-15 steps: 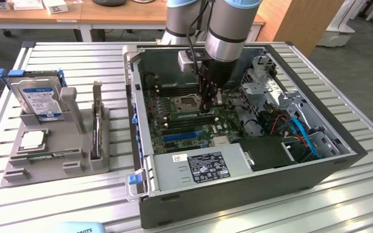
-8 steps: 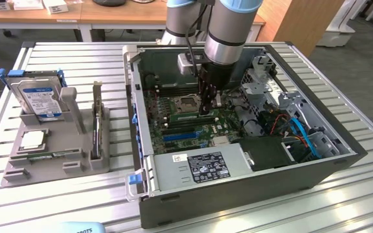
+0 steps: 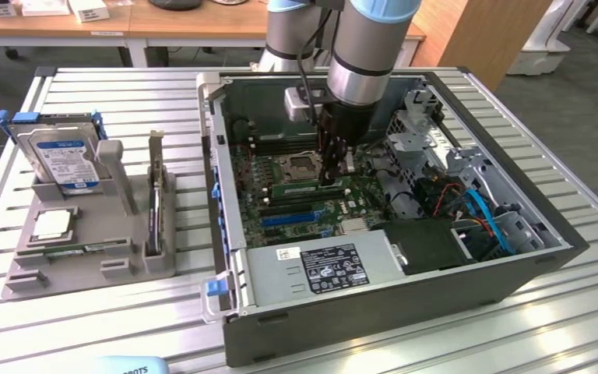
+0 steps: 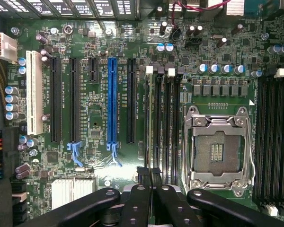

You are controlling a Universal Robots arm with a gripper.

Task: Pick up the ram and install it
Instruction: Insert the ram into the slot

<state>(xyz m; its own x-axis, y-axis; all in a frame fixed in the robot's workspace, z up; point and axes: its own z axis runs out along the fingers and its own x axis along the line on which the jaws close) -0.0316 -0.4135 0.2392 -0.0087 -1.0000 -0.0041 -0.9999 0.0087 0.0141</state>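
Ram (image 3: 304, 188) - green stick, white label, pinched in my pincer (image 3: 329, 179), fingers clenched on it. Low over motherboard (image 3: 240, 171) mid-case, just beside CPU socket (image 3: 297, 165), on side toward power supply (image 3: 314, 269), lying along memory slots; seated or not, can't tell. Computer case (image 3: 382, 312) on table's (image 3: 122, 101) exterior-view-right half. Parts tray (image 3: 29, 280) near opposite edge - hard drive (image 3: 62, 160) and another green stick (image 3: 75, 250) in it.
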